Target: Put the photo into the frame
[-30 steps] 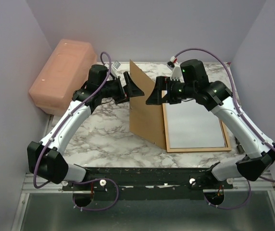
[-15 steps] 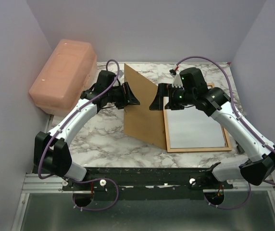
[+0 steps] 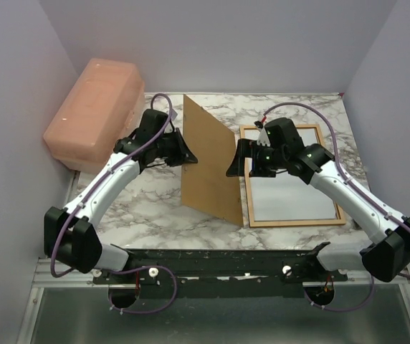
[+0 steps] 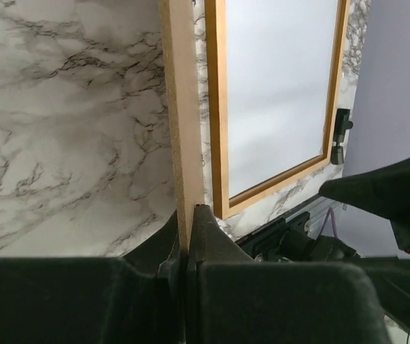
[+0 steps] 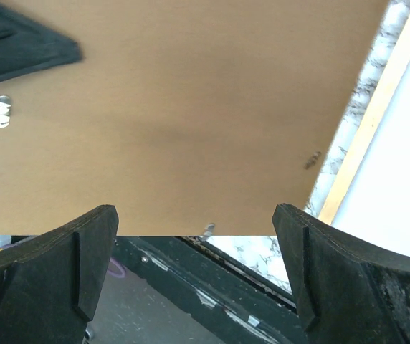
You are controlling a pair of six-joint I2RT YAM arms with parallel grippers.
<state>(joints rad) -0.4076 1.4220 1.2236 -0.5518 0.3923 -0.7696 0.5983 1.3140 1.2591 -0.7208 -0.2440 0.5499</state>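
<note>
Basically the marble table [image 3: 140, 204] carries everything. A pink box [image 3: 94, 107] sits at the far left against the wall, well apart from the work, and I judge it is not part of this step. The brown backing board [image 3: 208, 165] stands up on edge near the middle of the table. Its lower edge seems to rest on the marble just left of the frame [image 3: 298, 221]. My read is that it is held upright to keep it off the frame opening, so a print can go in first. The frame lies flat on the right half of the table, face down, with a pale blank pane [image 3: 291, 186] inside, so it is open to loading from above. The left gripper [image 3: 189, 158] has its jaws closed tight on the board's left edge. In the left wrist view the board runs edge-on straight out from between the shut fingers, so this grip is what keeps it standing. The right gripper [image 3: 236, 158] has its jaws spread wide and holds nothing. It faces the board's right side from close by. Whether it touches the board I cannot tell, and it is probably there to steady or take it. The photo does not show in any view, and I cannot tell where it is. Nothing printed shows inside the frame.
</note>
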